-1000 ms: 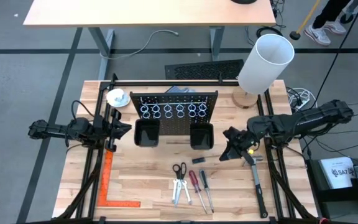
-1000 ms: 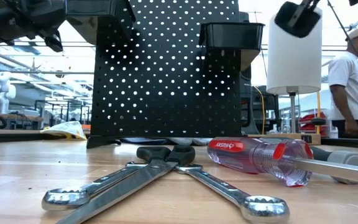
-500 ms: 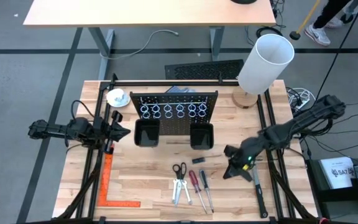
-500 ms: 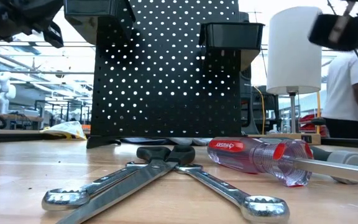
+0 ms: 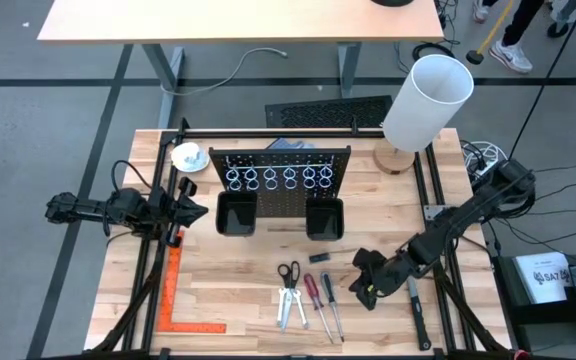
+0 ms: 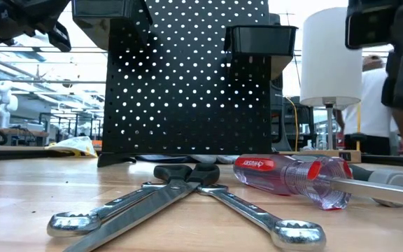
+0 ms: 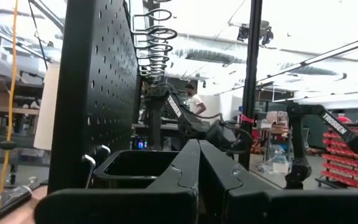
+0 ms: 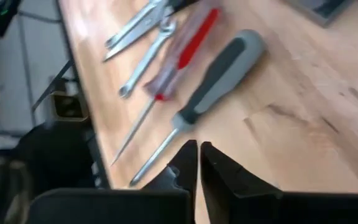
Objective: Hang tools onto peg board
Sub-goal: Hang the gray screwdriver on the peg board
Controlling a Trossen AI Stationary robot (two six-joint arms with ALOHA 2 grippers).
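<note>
Glossy metal wrenches (image 6: 187, 210); matt perforated peg board (image 6: 187, 84); wood table (image 5: 238, 260).

You had the peg board (image 5: 280, 180) upright at the tabletop's (image 5: 238, 265) rear, the tools (image 5: 308, 297) lying before it, the right claw (image 5: 362, 290) just beside them.

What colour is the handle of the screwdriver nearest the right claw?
Grey and black handle, best seen in the right wrist view.

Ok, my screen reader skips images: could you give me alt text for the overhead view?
The right gripper hovers beside the tools lying on the wooden table, in front of the upright peg board. The left gripper waits at the table's left edge, next to the board.
</note>
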